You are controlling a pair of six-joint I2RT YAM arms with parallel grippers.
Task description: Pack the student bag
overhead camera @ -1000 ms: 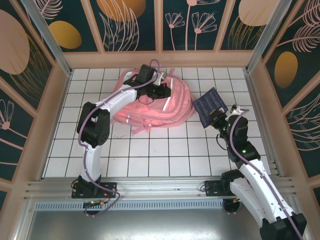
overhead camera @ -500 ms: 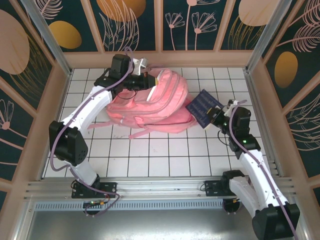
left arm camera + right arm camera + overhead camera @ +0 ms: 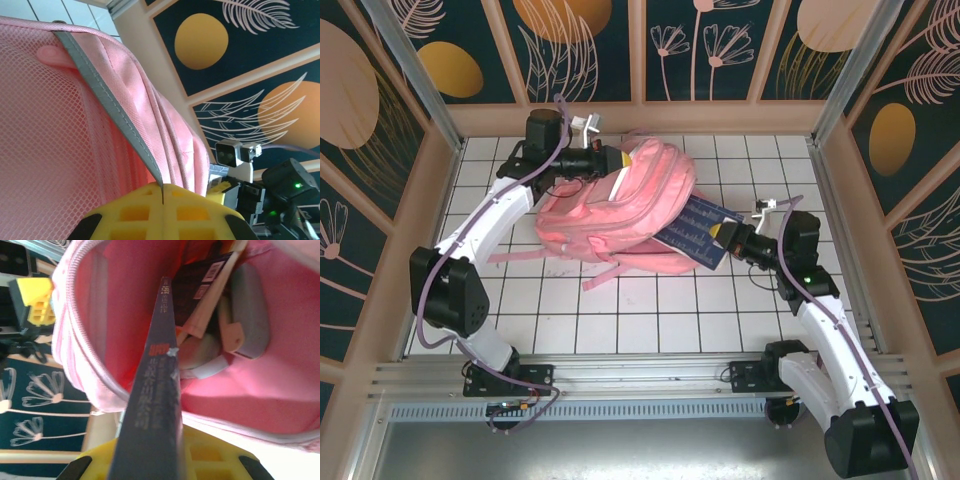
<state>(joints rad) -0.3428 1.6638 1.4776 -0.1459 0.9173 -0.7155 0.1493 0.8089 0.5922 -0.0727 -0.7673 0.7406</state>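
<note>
Your left gripper [image 3: 612,160] is pinching the far-left edge of the student bag [image 3: 620,210], with its yellow fingers pressed together on the fabric where a grey reflective strip [image 3: 107,112] runs down. It is propping the bag up at the far middle of the table [image 3: 650,310], mouth facing right. Your right gripper [image 3: 722,236] is clamping a dark blue book [image 3: 690,230] by one edge and feeding it into that mouth. Inside, a grey padded item [image 3: 250,305] and a barcoded book [image 3: 205,280] are already crowding the space.

The leading corner may be heading for those items or the zipper rim [image 3: 67,340]. If it jams, your push could shove the whole bag left and drag the fabric out of the left pinch, collapsing the opening. Gripping just one edge could also let the book twist as you are pushing.
</note>
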